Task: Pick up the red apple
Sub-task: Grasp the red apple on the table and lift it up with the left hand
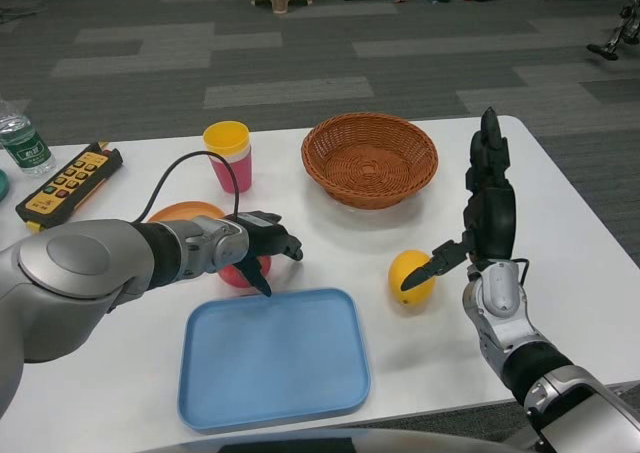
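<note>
Left hand (262,248) sits over the red apple (243,272) just behind the blue tray, fingers curled about it; whether it grips, I cannot tell. Next: secure hold, then lift.

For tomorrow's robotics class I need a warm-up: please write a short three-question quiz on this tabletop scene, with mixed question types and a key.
1. True or false: the wicker basket holds the yellow lemon.
2. Multiple choice: the left robot hand is over which thing? A) the red apple B) the pink cup C) the remote control
3. Fill in: the blue tray lies nearest the table's ____ edge, in front of the apple.

Key
1. False: the basket is empty; the lemon lies on the table beside the right robot hand.
2. A
3. near (the robot's side)
</note>
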Controlling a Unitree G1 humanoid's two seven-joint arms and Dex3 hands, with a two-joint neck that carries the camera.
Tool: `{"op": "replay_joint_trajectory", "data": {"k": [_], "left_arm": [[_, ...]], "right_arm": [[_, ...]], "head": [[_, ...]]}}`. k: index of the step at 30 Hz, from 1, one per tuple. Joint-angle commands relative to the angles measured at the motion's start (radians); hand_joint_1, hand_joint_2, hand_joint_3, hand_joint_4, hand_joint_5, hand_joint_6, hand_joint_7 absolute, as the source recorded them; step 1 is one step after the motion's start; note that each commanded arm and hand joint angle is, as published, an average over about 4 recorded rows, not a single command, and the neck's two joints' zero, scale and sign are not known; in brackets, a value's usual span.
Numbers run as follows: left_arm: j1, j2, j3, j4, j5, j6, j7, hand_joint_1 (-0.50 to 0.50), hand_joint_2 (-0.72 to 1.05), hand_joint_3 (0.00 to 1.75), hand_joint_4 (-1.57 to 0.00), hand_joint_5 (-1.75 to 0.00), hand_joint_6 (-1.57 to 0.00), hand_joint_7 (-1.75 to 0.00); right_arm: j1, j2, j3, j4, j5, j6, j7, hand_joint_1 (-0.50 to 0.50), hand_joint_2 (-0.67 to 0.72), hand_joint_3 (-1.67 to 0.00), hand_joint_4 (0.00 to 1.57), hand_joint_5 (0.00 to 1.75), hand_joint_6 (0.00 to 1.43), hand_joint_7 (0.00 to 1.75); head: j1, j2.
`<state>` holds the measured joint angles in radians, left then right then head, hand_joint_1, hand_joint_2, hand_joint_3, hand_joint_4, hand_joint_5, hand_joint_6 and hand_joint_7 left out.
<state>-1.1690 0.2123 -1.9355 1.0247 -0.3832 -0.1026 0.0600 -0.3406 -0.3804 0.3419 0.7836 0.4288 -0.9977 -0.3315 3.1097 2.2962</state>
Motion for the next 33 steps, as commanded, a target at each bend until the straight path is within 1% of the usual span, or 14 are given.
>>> {"op": "replay_joint_trajectory", "data": {"k": [1,4,5,8,11,13,17,19,21,25,27,28,30,33], "left_arm": [[0.013,0.008,0.007,0.023,-0.018,0.001,-0.009,-0.5,0.96,0.09,-0.04,0.0,-0.52,-0.21],[0.015,0.01,0.013,0.028,-0.022,0.001,-0.012,-0.5,0.96,0.09,-0.04,0.0,-0.5,-0.21],[0.016,0.012,0.016,0.028,-0.023,0.001,-0.013,-0.5,0.94,0.09,-0.04,0.0,-0.5,-0.21],[0.02,0.014,0.03,0.03,-0.023,-0.003,-0.019,-0.5,0.78,0.09,-0.03,0.0,-0.47,-0.21],[0.023,0.015,0.038,0.031,-0.019,-0.005,-0.029,-0.5,0.67,0.09,0.0,0.0,-0.43,-0.21],[0.022,0.015,0.04,0.031,-0.016,-0.007,-0.035,-0.5,0.63,0.09,0.0,0.0,-0.4,-0.21],[0.02,0.017,0.043,0.031,-0.014,-0.009,-0.044,-0.5,0.58,0.07,0.0,0.0,-0.37,-0.21],[0.019,0.019,0.044,0.031,-0.014,-0.009,-0.048,-0.5,0.54,0.07,0.0,0.0,-0.37,-0.17],[0.018,0.019,0.044,0.031,-0.014,-0.009,-0.051,-0.5,0.38,0.09,0.0,0.0,-0.35,-0.17],[0.013,0.02,0.044,0.03,-0.012,-0.008,-0.063,-0.5,-0.24,0.09,0.0,0.0,-0.3,-0.21],[0.009,0.02,0.044,0.03,-0.009,-0.006,-0.069,-0.5,-0.44,0.09,0.0,0.0,-0.28,-0.19],[0.008,0.021,0.044,0.03,-0.006,-0.005,-0.071,-0.5,-0.5,0.09,0.0,0.0,-0.27,-0.19],[0.006,0.021,0.044,0.03,-0.001,-0.003,-0.075,-0.5,-0.57,0.09,0.0,0.0,-0.26,-0.17],[0.004,0.023,0.044,0.029,0.003,-0.002,-0.084,-0.5,-0.64,0.09,0.0,0.0,-0.22,-0.19]], "right_arm": [[0.011,-0.005,-0.004,-0.005,0.007,-0.002,-0.001,0.03,0.71,0.0,0.0,0.0,0.0,0.0],[0.011,-0.003,-0.005,-0.004,0.007,-0.002,-0.001,0.04,0.66,0.0,0.0,0.0,0.0,0.0],[0.011,-0.003,-0.005,-0.004,0.007,-0.002,-0.001,0.04,0.68,0.0,0.0,0.0,0.0,0.0],[0.011,-0.002,-0.005,-0.004,0.007,-0.002,-0.001,0.04,0.72,0.0,0.0,0.0,0.0,0.0],[0.011,-0.002,-0.004,-0.005,0.007,-0.003,-0.001,0.04,0.72,0.0,0.0,0.0,0.0,0.0],[0.011,-0.002,-0.005,-0.006,0.008,-0.003,-0.001,0.02,0.72,0.0,0.0,0.0,0.0,0.0],[0.011,-0.001,-0.006,-0.006,0.008,-0.002,-0.001,0.04,0.71,0.0,0.0,0.0,0.0,0.0],[0.011,0.0,-0.007,-0.006,0.007,-0.002,-0.001,0.04,0.71,0.0,0.0,0.0,0.0,0.0],[0.011,0.0,-0.007,-0.006,0.007,-0.002,-0.001,0.04,0.69,0.0,0.0,0.0,0.0,0.0],[0.011,0.0,-0.009,-0.007,0.008,-0.002,-0.001,0.04,0.72,0.0,0.0,0.0,0.0,0.0],[0.011,0.0,-0.008,-0.006,0.008,-0.002,-0.001,0.04,0.72,0.0,0.0,0.0,0.0,0.0],[0.011,0.0,-0.007,-0.006,0.008,-0.002,-0.001,0.04,0.72,0.0,0.0,0.0,0.0,0.0],[0.011,0.0,-0.008,-0.006,0.007,-0.002,-0.001,0.03,0.72,0.0,0.0,0.0,0.0,0.0],[0.011,-0.002,-0.009,-0.007,0.008,-0.002,-0.001,0.03,0.68,0.0,0.0,0.0,0.0,0.0]], "head": [[0.002,0.001],[0.004,0.004],[0.004,0.004],[0.006,0.008],[0.009,0.012],[0.01,0.014],[0.009,0.014],[0.009,0.014],[0.01,0.014],[0.013,0.015],[0.016,0.017],[0.017,0.017],[0.019,0.019],[0.021,0.022]]}}
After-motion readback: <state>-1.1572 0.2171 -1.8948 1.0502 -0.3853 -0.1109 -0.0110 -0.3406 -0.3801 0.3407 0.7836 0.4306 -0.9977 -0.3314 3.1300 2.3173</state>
